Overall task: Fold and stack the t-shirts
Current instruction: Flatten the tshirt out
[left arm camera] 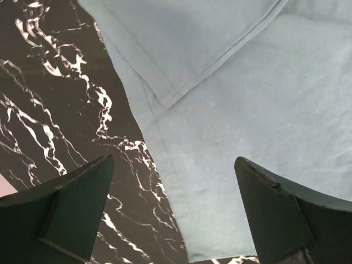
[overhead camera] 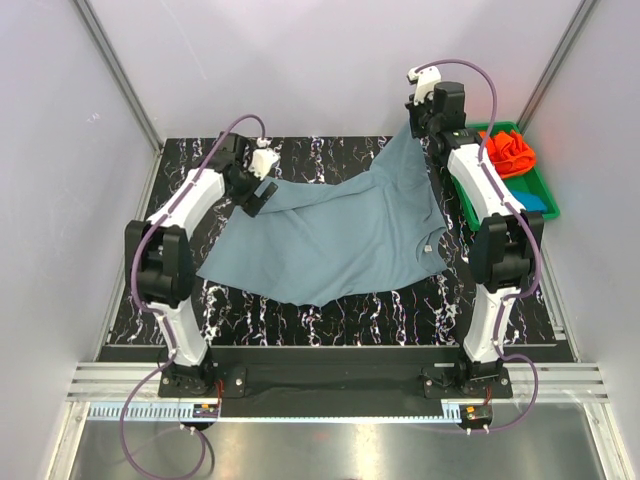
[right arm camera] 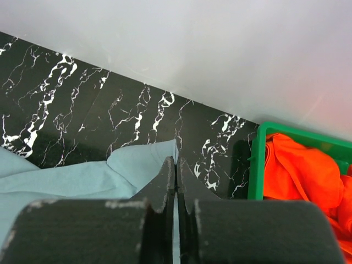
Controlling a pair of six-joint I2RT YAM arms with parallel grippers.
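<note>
The grey-blue t-shirt [overhead camera: 340, 235] lies spread across the middle of the black marbled desk [overhead camera: 330, 320]. Its far-right corner is raised and pinched in the closed right pincer [overhead camera: 418, 122], with cloth showing between the shut jaws. The left pincer [overhead camera: 258, 195] hovers over the shirt's far-left edge, jaws spread wide and holding nothing. The shirt's long axis runs left to right, and its small white neck label [overhead camera: 427, 247] sits at the near-right end. There are three t-shirts: this one, plus an orange t-shirt [overhead camera: 508, 152] and a teal-blue t-shirt [overhead camera: 535, 200] in the single green tray [overhead camera: 470, 205] at far right.
</note>
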